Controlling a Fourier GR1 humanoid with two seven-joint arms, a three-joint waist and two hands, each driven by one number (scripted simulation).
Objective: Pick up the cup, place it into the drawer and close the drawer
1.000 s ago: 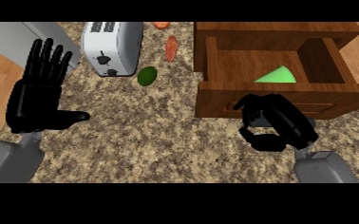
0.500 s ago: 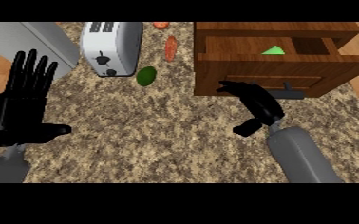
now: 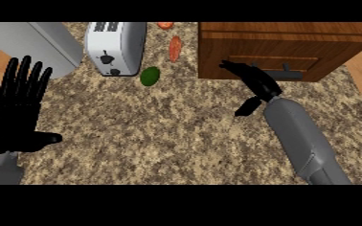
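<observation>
1. Right hand [image 3: 253,80] reaches up from the lower right. Its fingers are stretched out straight and the fingertips sit against the drawer [image 3: 263,61] front, just left of the dark handle [image 3: 288,73]. The thumb sticks out low and to the left. I see nothing in its grasp.
2. The drawer face sits flush with the wooden cabinet [image 3: 283,34], with no gap showing along its top edge.
3. The cup is hidden from my view, so I cannot tell where it lies.
4. Left hand [image 3: 21,112] rests at the left edge, well apart from the cabinet. The palm is flat, the fingers are spread and pointing up, and it holds nothing.
5. On the speckled counter [image 3: 155,129] a white toaster [image 3: 113,45] stands at upper left, beside a grey block [image 3: 39,45].
6. A small green fruit [image 3: 149,76] lies just right of the toaster's near corner.
7. An orange-red vegetable [image 3: 175,49] lies between the toaster and the cabinet.
</observation>
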